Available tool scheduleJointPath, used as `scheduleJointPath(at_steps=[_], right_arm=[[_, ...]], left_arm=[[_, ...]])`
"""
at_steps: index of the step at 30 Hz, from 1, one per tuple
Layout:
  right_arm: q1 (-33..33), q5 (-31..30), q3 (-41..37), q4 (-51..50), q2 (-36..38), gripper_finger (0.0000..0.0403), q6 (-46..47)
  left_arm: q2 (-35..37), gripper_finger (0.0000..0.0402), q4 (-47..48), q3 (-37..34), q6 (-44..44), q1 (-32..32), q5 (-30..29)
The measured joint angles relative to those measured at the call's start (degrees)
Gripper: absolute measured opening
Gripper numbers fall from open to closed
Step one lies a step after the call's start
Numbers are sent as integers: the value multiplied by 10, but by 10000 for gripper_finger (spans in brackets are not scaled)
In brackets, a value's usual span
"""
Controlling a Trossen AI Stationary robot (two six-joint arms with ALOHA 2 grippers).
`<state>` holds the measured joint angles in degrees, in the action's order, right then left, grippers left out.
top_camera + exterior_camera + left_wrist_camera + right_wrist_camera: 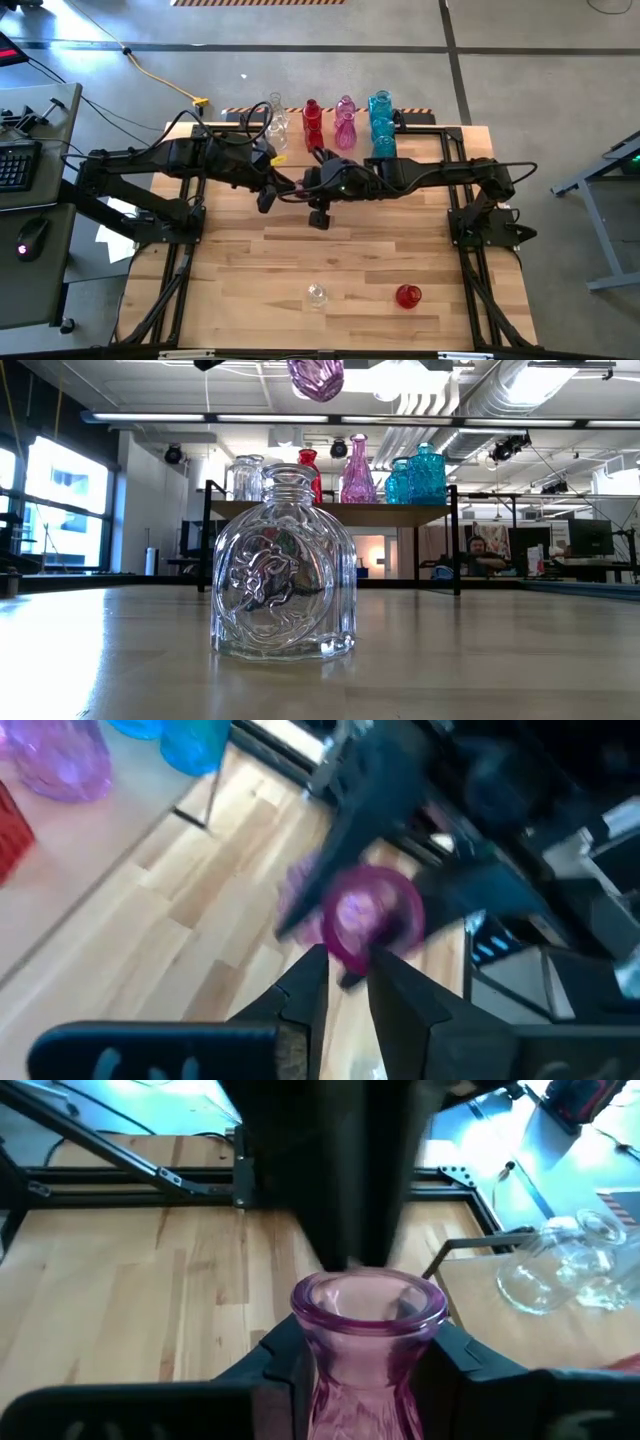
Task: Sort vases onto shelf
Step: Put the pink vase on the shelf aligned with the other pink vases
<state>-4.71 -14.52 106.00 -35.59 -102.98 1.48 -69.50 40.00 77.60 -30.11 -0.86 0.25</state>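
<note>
Pink vase [366,1330] passing between the arms at frame centre, just below the shelf [400,125]

High view: your grippers meet mid-frame; clear vase [316,295] and red vase [407,296] wait lower centre, with bare table between. Low view: pink vase hangs top centre. Left wrist: left gripper [348,982] fingers slightly apart, empty. Right wrist: right gripper [366,1355] clamps the neck; I'd guess a slip or a knock against shelved vases is your risk
</note>
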Motion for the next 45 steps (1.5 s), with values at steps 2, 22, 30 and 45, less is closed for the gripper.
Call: scheduleJointPath(at_steps=[2,22,30,45], right_arm=[[-2,-9,0,-3,1,94,6],[-1,-65,0,-145,92,98,95],[0,-102,0,-203,137,99,120],[41,-122,0,-299,173,99,114]], left_arm=[[0,68,8,0,3,0,13],[51,81,31,-1,40,0,8],[51,81,39,-1,54,0,3],[50,81,37,-1,45,-36,-42]])
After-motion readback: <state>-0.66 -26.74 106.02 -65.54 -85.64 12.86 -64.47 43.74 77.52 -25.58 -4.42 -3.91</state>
